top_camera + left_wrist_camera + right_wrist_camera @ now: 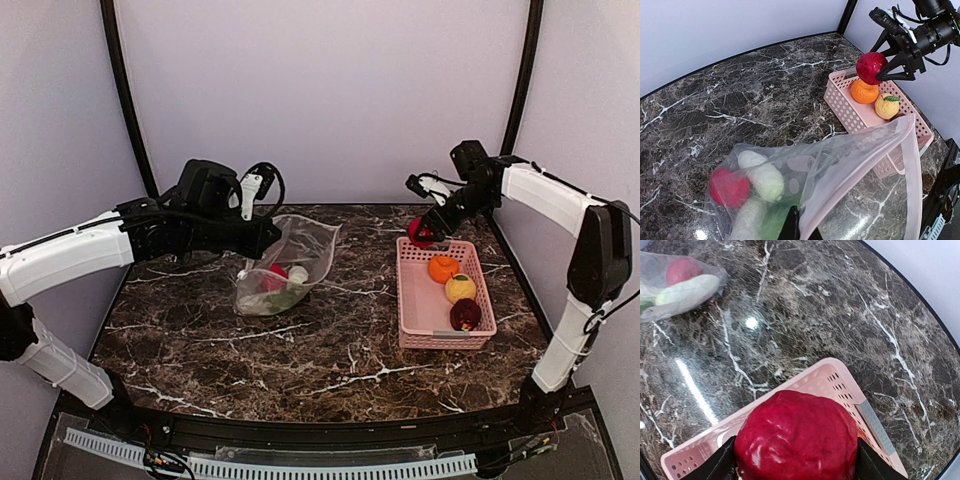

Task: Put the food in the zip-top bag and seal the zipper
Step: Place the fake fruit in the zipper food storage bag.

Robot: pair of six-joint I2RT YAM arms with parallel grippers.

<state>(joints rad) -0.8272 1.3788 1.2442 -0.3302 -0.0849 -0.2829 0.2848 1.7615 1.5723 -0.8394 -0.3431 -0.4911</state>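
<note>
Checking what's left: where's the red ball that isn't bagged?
Right side of the top view: the red ball sits between the jaws of the right gripper, over the far end of the pink basket, beyond the orange.

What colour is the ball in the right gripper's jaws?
The ball is deep red, glossy; the right wrist view shows it best.

I see a dark brown surface (330, 350) veined white, a pink perforated basket (440, 338), an orange fruit (443, 268), a yellow fruit (460, 288), a maroon fruit (465, 315), a glossy red ball (797, 437), and a clear, pale-dotted bag (850, 155) with a pinkish zipper (912, 175).
</note>
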